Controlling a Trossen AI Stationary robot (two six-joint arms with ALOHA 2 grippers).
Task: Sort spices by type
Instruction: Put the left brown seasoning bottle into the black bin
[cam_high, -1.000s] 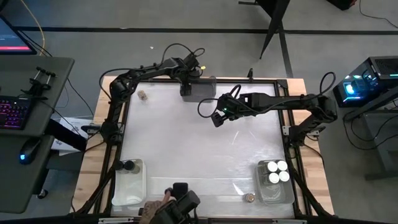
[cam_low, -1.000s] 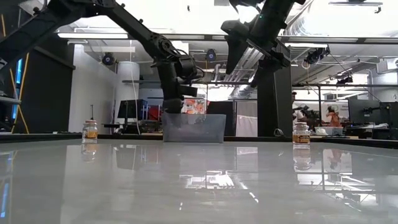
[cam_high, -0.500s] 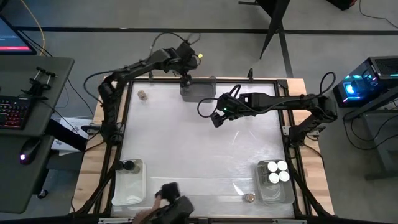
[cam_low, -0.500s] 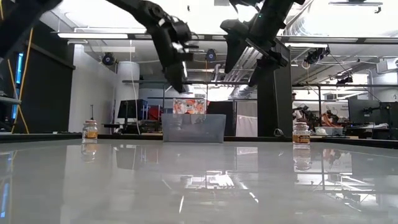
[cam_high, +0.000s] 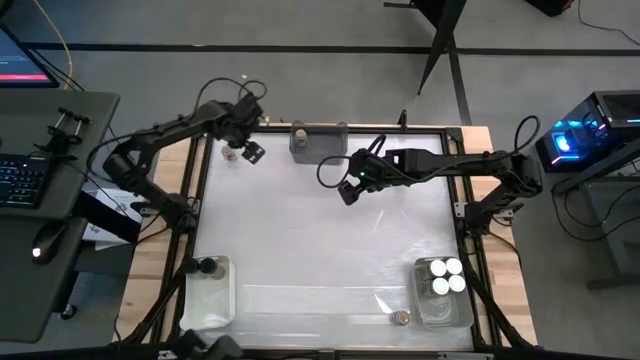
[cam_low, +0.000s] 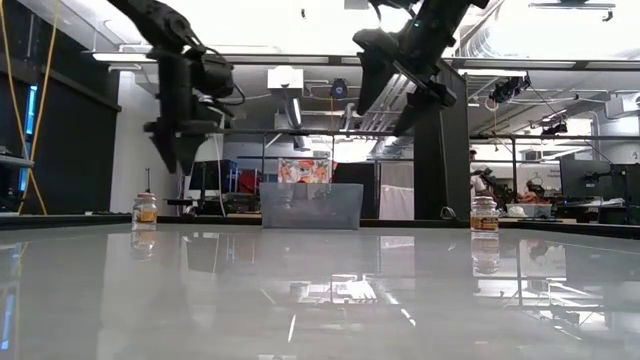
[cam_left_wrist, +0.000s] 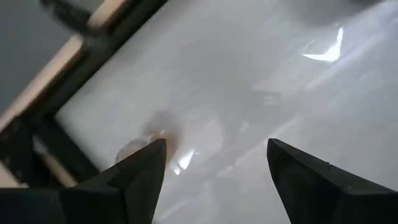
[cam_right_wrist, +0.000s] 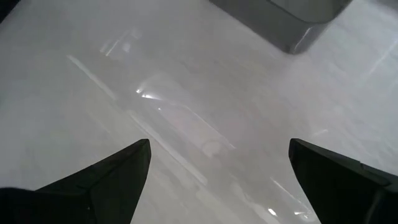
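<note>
1. The left tool (cam_high: 250, 152) hangs over the far left corner of the worktop (cam_high: 320, 240), its two dark fingers (cam_left_wrist: 134, 177) spread apart with nothing between them.
2. A small brown-topped spice jar (cam_high: 229, 153) stands upright on the worktop just beside this tool, not touching it. In the low view the tool (cam_low: 178, 150) points down from above the jar (cam_low: 145, 211), slightly to one side of it.
3. Risk, as a judgement: because the tool is off-centre, a straight descent could bring one finger down on the jar's top or rim and tip it over. The jar also stands near the worktop's edge, so a knock could roll it off.
4. The glossy worktop offers little grip, so a jar pushed sideways may slide rather than settle between the fingers.
5. The right tool (cam_high: 347, 189) waits above the middle of the far half of the worktop, fingers spread and empty.
6. Farther out, a grey bin (cam_high: 318, 142) at the far edge holds one jar (cam_high: 298, 131). A clear bin (cam_high: 441, 292) at the near right holds white-lidded jars (cam_high: 444, 275), with a loose brown-topped jar (cam_high: 401, 317) beside it. Another bin (cam_high: 207, 295) at the near left holds a dark-lidded jar (cam_high: 207, 266).
</note>
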